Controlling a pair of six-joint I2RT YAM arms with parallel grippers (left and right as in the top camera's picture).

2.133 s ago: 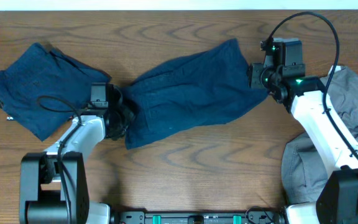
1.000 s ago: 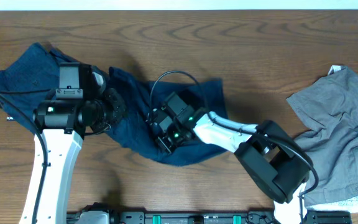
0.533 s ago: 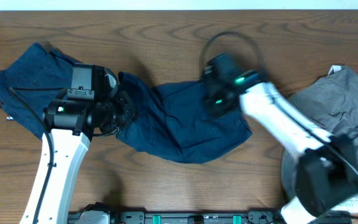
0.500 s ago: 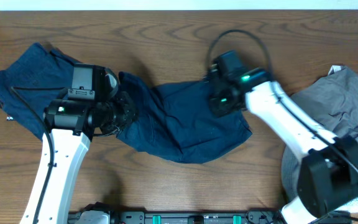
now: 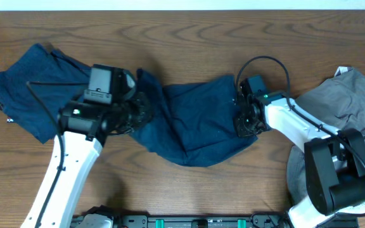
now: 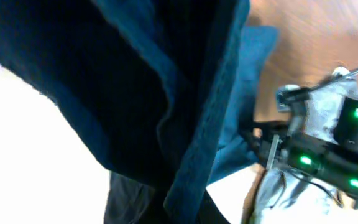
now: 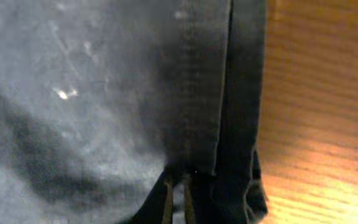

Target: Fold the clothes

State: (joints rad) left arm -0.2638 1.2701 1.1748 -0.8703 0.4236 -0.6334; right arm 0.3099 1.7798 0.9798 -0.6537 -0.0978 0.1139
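A navy garment (image 5: 198, 123) lies spread mid-counter (image 5: 189, 38), bunched and raised at its left edge where the left hand (image 5: 139, 115) grips it (its fingers are buried in cloth hanging before the wrist camera). The right hand (image 5: 241, 122) sits at the garment's right edge, fingers (image 7: 166, 199) pinched narrow on the hem. More navy clothes (image 5: 27, 82) are heaped far left, and a grey garment (image 5: 353, 104) lies crumpled far right.
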